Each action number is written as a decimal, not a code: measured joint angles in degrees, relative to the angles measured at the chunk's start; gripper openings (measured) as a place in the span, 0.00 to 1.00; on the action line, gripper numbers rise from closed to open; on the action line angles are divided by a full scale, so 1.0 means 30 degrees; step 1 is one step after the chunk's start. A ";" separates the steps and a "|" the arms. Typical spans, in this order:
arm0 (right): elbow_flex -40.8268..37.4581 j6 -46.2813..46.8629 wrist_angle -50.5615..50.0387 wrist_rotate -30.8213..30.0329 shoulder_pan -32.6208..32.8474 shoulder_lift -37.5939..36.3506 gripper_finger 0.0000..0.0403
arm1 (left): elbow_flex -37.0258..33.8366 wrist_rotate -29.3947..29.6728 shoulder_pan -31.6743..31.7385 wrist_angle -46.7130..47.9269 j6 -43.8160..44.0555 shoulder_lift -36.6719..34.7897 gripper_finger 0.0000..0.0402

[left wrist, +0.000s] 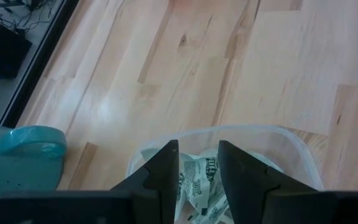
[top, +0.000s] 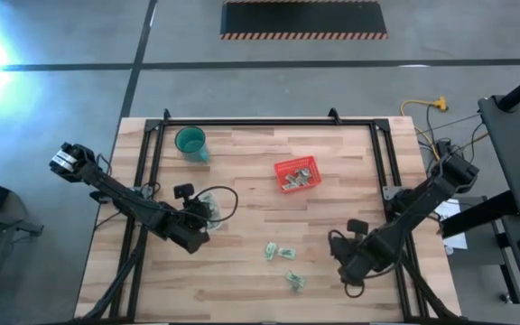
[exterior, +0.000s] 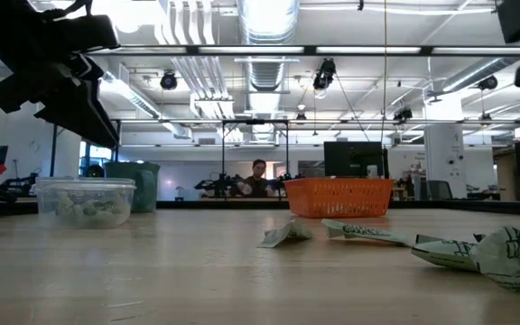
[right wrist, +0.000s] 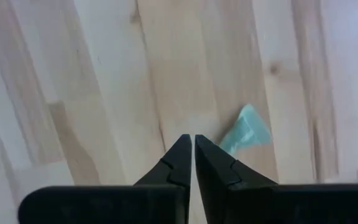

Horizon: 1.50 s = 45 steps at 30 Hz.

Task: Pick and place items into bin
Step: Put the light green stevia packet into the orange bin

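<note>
Crumpled items (exterior: 477,251) lie lower right on the wood table (exterior: 152,280); red bin (exterior: 339,197) mid-frame; person (exterior: 258,177) behind; left gripper (left wrist: 197,171) spread over a clear tub (left wrist: 291,155); right gripper (right wrist: 194,155) pressed together.

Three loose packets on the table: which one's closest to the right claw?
The packet nearest the table's front edge, alone below the other two. It lies just left of the right claw, which is shut and empty.

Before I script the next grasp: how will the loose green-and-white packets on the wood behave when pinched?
The packets look flat and crumpled, so probably floppy, folding rather than lifting rigid. They seem thin and light; a push would likely slide them across the smooth table. Lying so low in the low view, fingertips may skate over them.
</note>
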<state>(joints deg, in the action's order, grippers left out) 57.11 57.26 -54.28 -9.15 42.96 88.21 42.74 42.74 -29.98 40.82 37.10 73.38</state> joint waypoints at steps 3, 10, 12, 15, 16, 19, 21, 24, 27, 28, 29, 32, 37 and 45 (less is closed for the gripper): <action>0.0435 -0.0438 -0.0002 -0.0494 -0.0024 -0.0004 0.06 | 0.0000 0.0000 0.0000 -0.0045 -0.0006 0.0000 0.24; -0.0201 0.0363 -0.0241 -0.0515 -0.0597 0.0045 0.24 | 0.0000 0.0000 0.0000 -0.0038 0.0000 0.0000 0.24; -0.0656 0.0888 -0.0279 -0.0465 -0.0738 0.0212 0.30 | 0.0000 -0.0002 0.0002 -0.0038 0.0000 0.0000 0.24; -0.1105 0.1416 -0.0326 -0.0263 -0.0788 0.0314 0.38 | 0.0000 -0.0004 0.0000 -0.0038 0.0000 0.0000 0.24; -0.1180 0.1540 -0.0304 -0.0221 -0.0787 0.0359 0.40 | 0.0000 -0.0007 0.0000 -0.0031 0.0000 0.0000 0.24; -0.1262 0.1785 -0.0308 -0.0230 -0.0794 0.0390 0.47 | -0.0007 -0.0007 0.0007 -0.0033 0.0000 0.0000 0.24; -0.1282 0.1943 -0.0262 -0.0396 -0.0802 0.0390 0.51 | -0.0007 0.0000 0.0002 -0.0052 0.0000 0.0000 0.24; -0.1592 0.2615 -0.0147 -0.0443 -0.0919 0.0390 0.55 | -0.0007 0.0000 0.0002 -0.0098 0.0000 0.0000 0.24; -0.2145 0.3389 -0.0128 -0.0437 -0.1049 0.0390 0.58 | -0.0007 -0.0007 0.0006 -0.0104 0.0000 0.0000 0.24; -0.2356 0.3562 -0.0094 -0.0392 -0.1116 0.0390 0.59 | -0.0011 0.0000 0.0004 -0.0111 -0.0004 0.0000 0.24; -0.2555 0.3760 -0.0061 -0.0342 -0.1159 0.0390 0.60 | -0.0022 -0.0004 0.0000 -0.0111 0.0000 0.0000 0.24; -0.3176 0.4025 0.0500 0.0031 -0.1342 0.0390 0.61 | -0.0069 -0.0005 0.0005 -0.0131 0.0000 0.0000 0.24; -0.3938 0.3925 0.1887 0.0632 -0.1428 0.0390 0.60 | -0.0171 -0.0002 0.0007 -0.0217 -0.0002 0.0000 0.24; -0.4352 0.4296 0.1948 0.0636 -0.1428 0.0383 0.55 | -0.0284 0.0000 0.0005 -0.0463 -0.0175 0.0000 0.24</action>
<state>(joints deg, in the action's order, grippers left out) 44.05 70.15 -48.44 -7.25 38.68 89.36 41.89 42.74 -29.96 39.43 36.58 73.38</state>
